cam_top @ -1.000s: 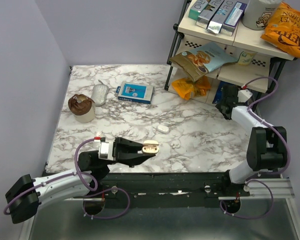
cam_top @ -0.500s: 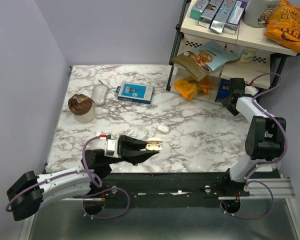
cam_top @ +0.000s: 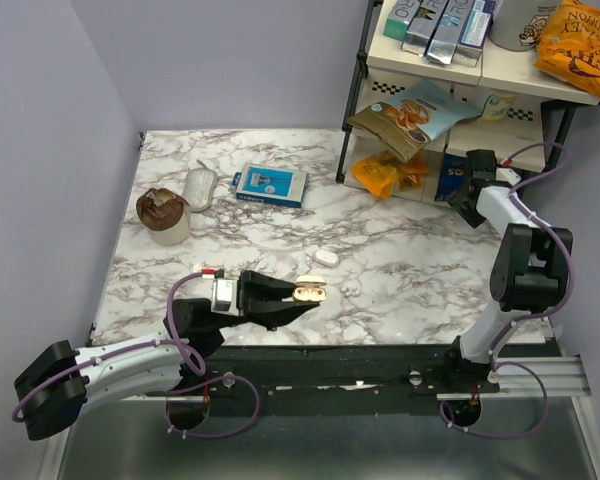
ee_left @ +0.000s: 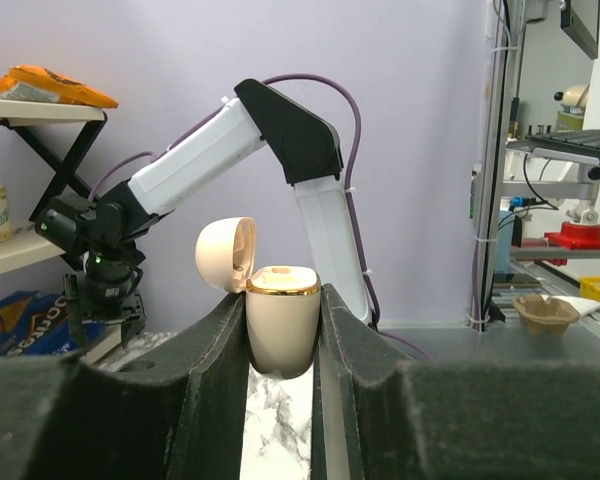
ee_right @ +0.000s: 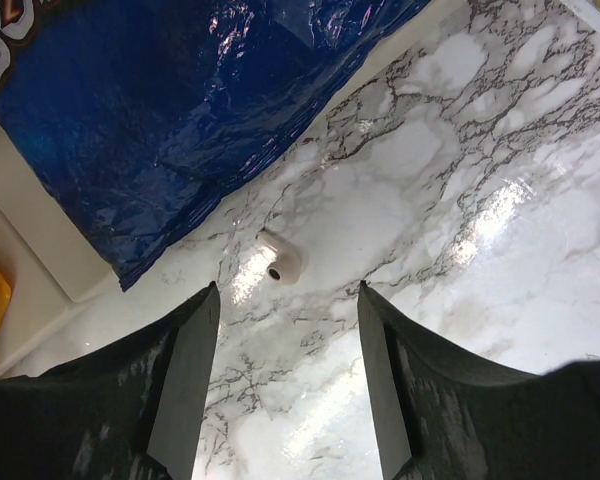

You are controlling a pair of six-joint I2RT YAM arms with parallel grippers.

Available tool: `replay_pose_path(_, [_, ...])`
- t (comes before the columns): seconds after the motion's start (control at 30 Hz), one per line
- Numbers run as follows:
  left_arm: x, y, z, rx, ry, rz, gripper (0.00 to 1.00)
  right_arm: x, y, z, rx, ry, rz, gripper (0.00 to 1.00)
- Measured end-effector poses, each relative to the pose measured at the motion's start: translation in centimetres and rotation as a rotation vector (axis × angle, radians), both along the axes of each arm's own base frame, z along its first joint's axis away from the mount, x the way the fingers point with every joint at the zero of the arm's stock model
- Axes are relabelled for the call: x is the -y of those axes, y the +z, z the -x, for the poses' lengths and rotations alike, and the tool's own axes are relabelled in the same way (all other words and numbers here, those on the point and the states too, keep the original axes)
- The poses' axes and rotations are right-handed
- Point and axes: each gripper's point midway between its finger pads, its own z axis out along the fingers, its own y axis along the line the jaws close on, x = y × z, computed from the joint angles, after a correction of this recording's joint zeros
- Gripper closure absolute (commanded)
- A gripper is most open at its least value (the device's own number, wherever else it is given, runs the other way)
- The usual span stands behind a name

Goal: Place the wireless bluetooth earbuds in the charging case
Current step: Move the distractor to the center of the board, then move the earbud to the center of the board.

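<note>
The beige charging case point(ee_left: 282, 325), gold-rimmed with its lid point(ee_left: 225, 253) flipped open, stands upright between the fingers of my left gripper point(ee_left: 282, 305). In the top view this gripper point(cam_top: 305, 294) holds the case point(cam_top: 310, 291) above the table's near edge. One white earbud point(ee_right: 280, 260) lies on the marble next to a blue bag point(ee_right: 180, 110). My right gripper point(ee_right: 288, 295) hovers over it, open, the earbud just beyond its fingertips and untouched. From above, the right gripper point(cam_top: 469, 208) points down beside the shelf, and the earbud is hidden there.
A small white oval piece point(cam_top: 326, 257) lies mid-table. At the back left are a blue box point(cam_top: 270, 185), a grey object point(cam_top: 199, 188) and a brown-topped cup point(cam_top: 162, 214). A shelf unit point(cam_top: 450, 60) with snack bags stands at the back right.
My right arm has swung farther toward the shelf and its jaws have widened slightly. The left gripper has shifted a little right, still holding the case.
</note>
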Motion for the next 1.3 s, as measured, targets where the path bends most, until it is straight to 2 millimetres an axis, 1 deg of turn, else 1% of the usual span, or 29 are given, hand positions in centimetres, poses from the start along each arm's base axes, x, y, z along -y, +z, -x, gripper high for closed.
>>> replay_pose_path(0.13, [0.3, -0.4, -0.1, -0.007, -0.001, -0.012, 1.00, -0.1, 0.0, 0.1, 0.006, 0.011, -0.008, 0.32])
replay_pose_path(0.27, [0.9, -1.2, -0.4, -0.028, -0.008, -0.041, 1.00, -0.5, -0.2, 0.1, 0.016, 0.041, -0.022, 0.33])
replay_pose_path(0.3, [1.0, -1.4, -0.4, -0.031, -0.009, -0.045, 1.00, -0.9, -0.8, 0.5, 0.003, 0.055, -0.036, 0.33])
replay_pose_path(0.4, [1.1, -1.5, -0.4, -0.036, -0.011, -0.049, 1.00, -2.2, -3.2, 2.7, -0.073, 0.085, -0.074, 0.34])
replay_pose_path(0.5, [1.2, -1.5, -0.2, -0.036, -0.018, -0.049, 1.00, -3.3, -4.6, 4.7, -0.128, 0.106, -0.100, 0.34])
replay_pose_path(0.6, [1.2, -1.5, 0.0, -0.036, -0.024, -0.048, 1.00, -4.1, -4.6, 5.6, -0.123, 0.096, -0.122, 0.35])
replay_pose_path(0.77, [1.5, -1.7, 0.2, -0.046, -0.037, -0.056, 1.00, -4.4, -3.3, 6.4, -0.014, 0.002, -0.161, 0.37])
replay_pose_path(0.9, [1.8, -2.0, 0.3, -0.061, -0.045, -0.064, 1.00, -4.1, -2.5, 5.4, 0.025, -0.069, -0.147, 0.38])
replay_pose_path(1.0, [1.8, -2.0, 0.4, -0.064, -0.049, -0.063, 1.00, -3.6, -1.5, 3.7, 0.053, -0.112, -0.118, 0.41])
replay_pose_path(1.13, [1.9, -2.0, 0.5, -0.064, -0.049, -0.064, 1.00, -2.9, -0.3, 2.3, 0.083, -0.156, -0.085, 0.42])
replay_pose_path(1.2, [1.9, -2.1, 0.5, -0.065, -0.051, -0.067, 1.00, -2.6, 0.0, 1.6, 0.083, -0.170, -0.075, 0.42])
replay_pose_path(1.3, [1.9, -2.1, 0.4, -0.065, -0.047, -0.067, 1.00, -2.3, -0.2, 0.6, 0.067, -0.183, -0.069, 0.43])
